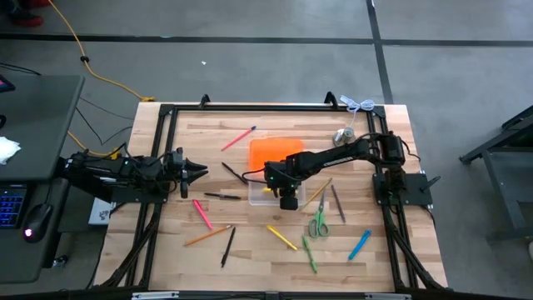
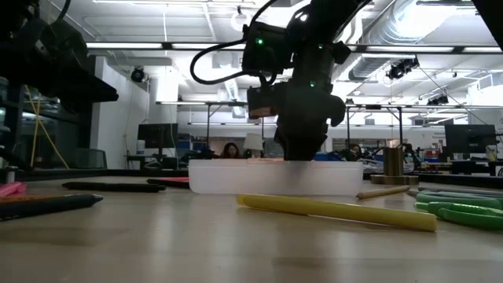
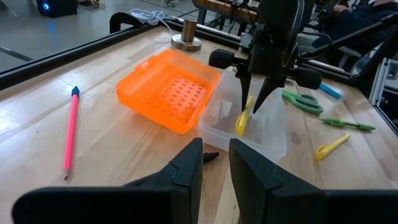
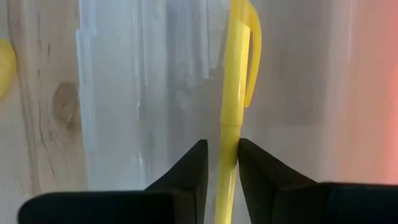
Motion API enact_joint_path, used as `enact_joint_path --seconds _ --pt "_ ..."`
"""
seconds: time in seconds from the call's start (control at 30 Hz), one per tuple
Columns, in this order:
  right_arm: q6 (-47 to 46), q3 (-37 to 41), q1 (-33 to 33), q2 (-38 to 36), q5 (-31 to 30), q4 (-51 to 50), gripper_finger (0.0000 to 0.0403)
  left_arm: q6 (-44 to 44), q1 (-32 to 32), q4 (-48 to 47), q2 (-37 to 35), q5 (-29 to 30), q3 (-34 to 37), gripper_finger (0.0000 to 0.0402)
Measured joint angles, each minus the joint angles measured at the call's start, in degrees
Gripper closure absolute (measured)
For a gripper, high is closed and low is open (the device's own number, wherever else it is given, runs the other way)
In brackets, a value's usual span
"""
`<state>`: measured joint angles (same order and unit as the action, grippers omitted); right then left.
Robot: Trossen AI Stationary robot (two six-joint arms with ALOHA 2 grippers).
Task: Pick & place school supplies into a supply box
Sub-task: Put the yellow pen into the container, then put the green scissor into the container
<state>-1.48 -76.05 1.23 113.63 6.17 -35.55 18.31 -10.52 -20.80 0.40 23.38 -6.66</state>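
- Yellow pen (image 4: pixel 235 93) is sitting between the right gripper's (image 3: pixel 256 98) fingers, its long axis running straight ahead of them and angling down into the clear tray of the supply box (image 3: pixel 273 140); the clipped end is leading, already inside the tray.
- Right gripper's jaws are standing narrow, flanking the pen's barrel; in the right wrist view a gap is showing between the left finger and the pen, with the right finger against or close beside it. My reading is that the release is the step in hand.
- Directly below the right gripper, the tray is lying open, with the orange lid (image 3: pixel 169 90) folded flat beside it on the side toward the table's rear.
- Just past the tray from this gripper, toward the table's near edge, another yellow pen (image 1: pixel 281 237), green-handled scissors (image 1: pixel 319 225) and a green pen (image 1: pixel 310 255) are lying loose on the wood; a blue pen (image 1: pixel 359 244) is farther out toward the right arm's base.
- Left gripper (image 1: pixel 200 170) is waiting well apart from the box on the left side, pointing toward it with its jaws narrowly parted and nothing between them.
- Nearer the left gripper than the right, a pink pen (image 1: pixel 202 213), an orange pencil (image 1: pixel 207 236) and two black pens (image 1: pixel 222 197) are waiting, so that arm looks better placed for them.
- Farthest back, beyond the lid, a pink pencil (image 1: pixel 238 138) is lying slantwise, and a metal bell (image 3: pixel 186 36) is standing near the rear rail.
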Motion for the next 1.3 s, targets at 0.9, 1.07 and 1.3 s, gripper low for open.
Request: enact_joint_path --seconds 0.9,1.07,1.3 --pt "-1.27 -0.02 -0.04 -11.26 -1.52 -0.99 0.0308 0.17 0.00 0.52 -0.02 0.31 0.04 0.0291" --pt "-1.80 -0.04 -0.30 -16.17 -1.51 -3.34 0.0308 0.17 0.00 0.88 0.00 0.31 0.04 0.0291" --pt "-5.69 -0.07 -2.06 -21.92 -1.57 -9.78 0.0308 0.41 0.00 0.94 -0.01 0.28 0.04 0.0291"
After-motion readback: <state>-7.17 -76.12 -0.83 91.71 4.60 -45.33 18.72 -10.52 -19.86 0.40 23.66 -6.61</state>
